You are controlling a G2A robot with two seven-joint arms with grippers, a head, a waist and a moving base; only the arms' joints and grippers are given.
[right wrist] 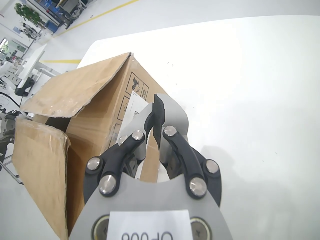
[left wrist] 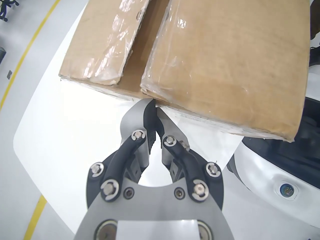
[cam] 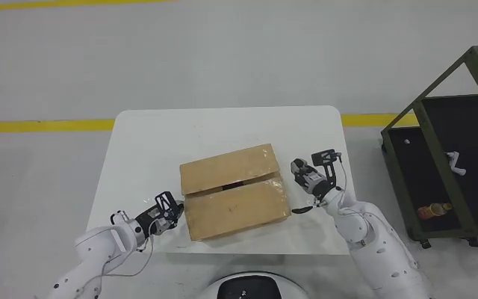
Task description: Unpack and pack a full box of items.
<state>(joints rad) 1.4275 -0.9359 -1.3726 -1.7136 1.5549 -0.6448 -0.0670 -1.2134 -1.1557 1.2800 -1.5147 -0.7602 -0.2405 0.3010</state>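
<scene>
Box flaps (right wrist: 72, 96) look flat from above, lifted in right wrist view.

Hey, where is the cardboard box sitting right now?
In the top view the cardboard box sits toward the table's robot-side edge, between the left gripper and the right gripper.

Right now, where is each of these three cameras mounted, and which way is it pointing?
Top view: above the arms, looking down at the table and cardboard box; both arms show, one at each end.
Left wrist view: on the left wrist, looking along the shut left gripper at one box end.
Right wrist view: on the right wrist, looking past the shut right gripper at the opposite end.
Shared: all three show the box and table.
</scene>
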